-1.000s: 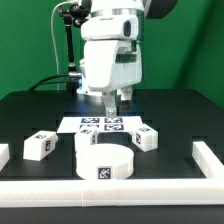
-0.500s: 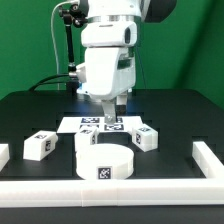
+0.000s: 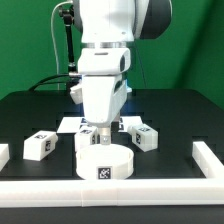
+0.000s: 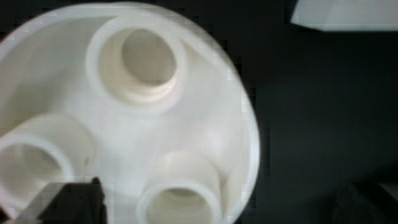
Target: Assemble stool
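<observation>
Exterior view: Panda arm [image 3: 105, 60] is centre frame, with the wrist vertical and the hand pointing straight down. The gripper [image 3: 102, 137] hangs low over the rear part of the stool seat [image 3: 103, 163]. I can't tell if it's touching. Fingers are spread wide with nothing between them.

The stool seat is a thick white disc lying flat on the black table [image 3: 170, 110], front and centre. It has one tag on its side wall facing the camera and sits just behind the front rail [image 3: 110, 192].

One leg [image 3: 41, 146] lies to the exterior view's left of the seat, clearly apart from it. The second leg [image 3: 143, 136] lies near the seat, at the exterior view's right and a bit further back. The marker board [image 3: 70, 123] lies behind the seat, mostly hidden by the hand. The side rail [image 3: 208, 155] runs along the exterior view's right.

Wrist view: the camera looks down on the stool seat [image 4: 178, 120], which fills most of the frame. Three round sockets show in its face, the clearest being socket [image 4: 143, 60]. One dark finger [image 4: 80, 203] shows at the frame edge, over the seat near its rim; the other is at the bottom right corner. A white piece [image 4: 347, 12] sits in the corner, cropped, and I can't tell which part it is.
</observation>
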### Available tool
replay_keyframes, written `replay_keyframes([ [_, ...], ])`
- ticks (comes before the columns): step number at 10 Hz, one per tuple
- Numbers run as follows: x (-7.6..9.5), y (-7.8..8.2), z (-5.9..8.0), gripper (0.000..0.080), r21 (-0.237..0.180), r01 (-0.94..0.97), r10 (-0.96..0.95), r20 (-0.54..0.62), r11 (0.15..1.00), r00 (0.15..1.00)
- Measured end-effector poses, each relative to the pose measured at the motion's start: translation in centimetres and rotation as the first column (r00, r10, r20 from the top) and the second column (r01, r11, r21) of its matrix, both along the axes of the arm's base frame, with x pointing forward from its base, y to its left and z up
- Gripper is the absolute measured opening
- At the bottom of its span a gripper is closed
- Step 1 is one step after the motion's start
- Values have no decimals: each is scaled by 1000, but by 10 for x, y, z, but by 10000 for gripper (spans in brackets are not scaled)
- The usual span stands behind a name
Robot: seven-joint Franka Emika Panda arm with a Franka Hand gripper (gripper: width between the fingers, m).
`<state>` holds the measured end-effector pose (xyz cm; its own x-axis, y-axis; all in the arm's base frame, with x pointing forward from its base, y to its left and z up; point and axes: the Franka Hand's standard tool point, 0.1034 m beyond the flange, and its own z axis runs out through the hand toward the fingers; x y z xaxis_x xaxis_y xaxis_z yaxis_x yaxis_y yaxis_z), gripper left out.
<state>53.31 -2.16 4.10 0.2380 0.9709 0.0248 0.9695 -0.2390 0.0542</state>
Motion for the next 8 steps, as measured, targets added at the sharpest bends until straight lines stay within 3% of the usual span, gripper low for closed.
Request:
replay_keyframes([
  [8, -5, -2, -25, 649, 7, -10, 10, -28, 1000, 1000],
])
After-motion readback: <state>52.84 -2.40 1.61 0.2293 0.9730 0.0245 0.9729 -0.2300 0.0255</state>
